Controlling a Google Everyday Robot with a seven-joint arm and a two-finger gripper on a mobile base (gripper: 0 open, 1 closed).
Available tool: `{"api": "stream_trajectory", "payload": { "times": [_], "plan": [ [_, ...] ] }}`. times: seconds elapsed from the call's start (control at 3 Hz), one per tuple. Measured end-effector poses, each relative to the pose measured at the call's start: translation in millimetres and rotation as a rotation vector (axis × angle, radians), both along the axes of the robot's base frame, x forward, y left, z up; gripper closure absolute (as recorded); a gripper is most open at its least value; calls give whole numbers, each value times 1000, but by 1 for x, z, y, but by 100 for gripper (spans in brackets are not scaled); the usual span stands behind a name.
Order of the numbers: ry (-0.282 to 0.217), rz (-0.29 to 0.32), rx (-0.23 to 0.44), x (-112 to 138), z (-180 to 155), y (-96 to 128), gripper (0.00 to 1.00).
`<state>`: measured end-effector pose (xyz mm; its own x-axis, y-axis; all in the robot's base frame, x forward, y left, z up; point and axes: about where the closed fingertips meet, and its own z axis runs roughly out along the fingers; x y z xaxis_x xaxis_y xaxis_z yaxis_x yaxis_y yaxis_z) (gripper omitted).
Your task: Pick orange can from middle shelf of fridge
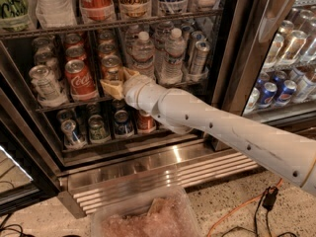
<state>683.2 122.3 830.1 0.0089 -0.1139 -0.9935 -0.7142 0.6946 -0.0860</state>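
Observation:
The orange can (111, 67) stands at the front of the middle shelf (64, 104) of the fridge (148, 163), just right of a red Coca-Cola can (79, 80). Only its silver top and upper body show. My gripper (120, 82), tan-tipped on a white arm that comes in from the lower right, is right at the can. It covers the can's lower part and right side.
A silver can (44, 83) stands left of the red one. Water bottles (143, 53) and a slim silver can (199, 58) stand right of my gripper. More cans fill the shelves above and below. A clear plastic tub (143, 221) and an orange cable (237, 214) lie on the floor. A second cooler (276, 90) is at right.

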Motion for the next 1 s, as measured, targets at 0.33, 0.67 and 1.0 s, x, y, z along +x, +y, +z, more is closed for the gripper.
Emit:
{"api": "stream_trajectory", "payload": {
  "times": [0.33,0.67,1.0],
  "plan": [
    [-6,17,2,2,1,7,61],
    [-8,27,-1,3,0,10,84],
    [-9,41,-10,2,-2,11,100]
  ]
}}
